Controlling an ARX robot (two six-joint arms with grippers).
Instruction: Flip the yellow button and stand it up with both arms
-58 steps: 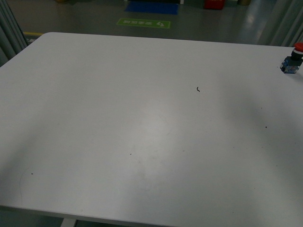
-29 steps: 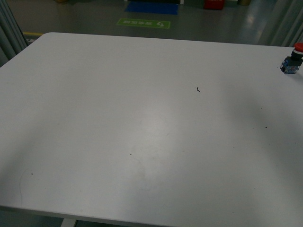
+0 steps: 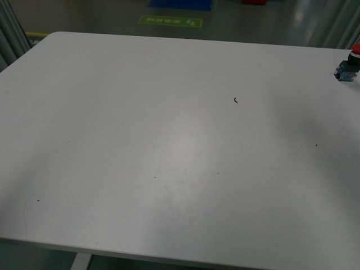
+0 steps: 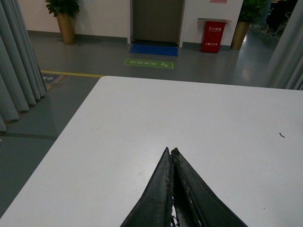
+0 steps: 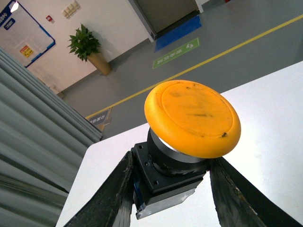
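Note:
In the right wrist view my right gripper (image 5: pixel 170 189) is shut on the yellow button (image 5: pixel 191 117). Its round yellow-orange cap points up, tilted toward the wrist, with the black collar and block body clamped between the two dark fingers (image 5: pixel 111 196), held above the white table (image 5: pixel 274 109). In the left wrist view my left gripper (image 4: pixel 171 151) is shut and empty, its tips pressed together over the white table (image 4: pixel 142 118). Neither arm nor the yellow button shows in the front view.
A red-capped button (image 3: pixel 350 65) with a blue-and-black body stands at the table's far right edge in the front view. A small dark speck (image 3: pixel 235 100) lies right of the middle. The floor beyond the far edge has a green sign (image 3: pixel 170 21).
The front view has shifted slightly: the table and the red-capped button sit a little higher in the picture. Nothing on the table has moved.

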